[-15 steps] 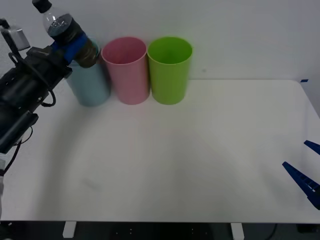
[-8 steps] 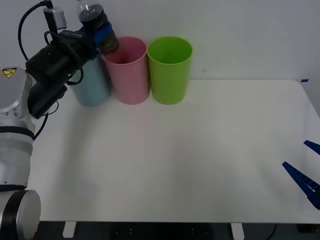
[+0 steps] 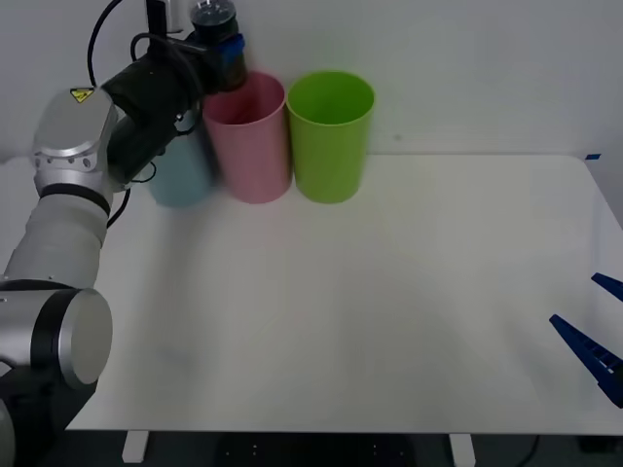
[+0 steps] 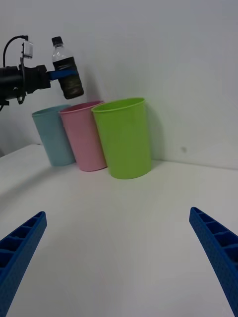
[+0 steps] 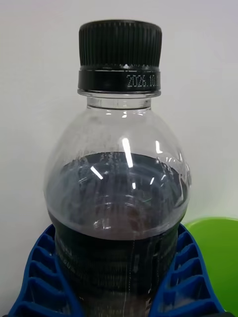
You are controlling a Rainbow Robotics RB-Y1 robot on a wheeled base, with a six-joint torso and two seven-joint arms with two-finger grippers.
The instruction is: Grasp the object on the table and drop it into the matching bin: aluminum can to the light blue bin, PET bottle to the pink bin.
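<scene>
Left gripper (image 3: pixel 226 51) clamps PET bottle (image 3: pixel 216 34) over pink bin (image 3: pixel 248 136) rim; off-centre release risks bounce-out. Right gripper (image 4: pixel 119 257) open, idle.

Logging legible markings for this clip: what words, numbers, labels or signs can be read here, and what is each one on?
"2026.10": printed in white on the black neck ring under the cap of the PET bottle, which the left gripper holds; anything after it curves out of sight.
Yellow triangular warning sticker on the left arm: a symbol, too small to read.
No print on the pink bin.
</scene>
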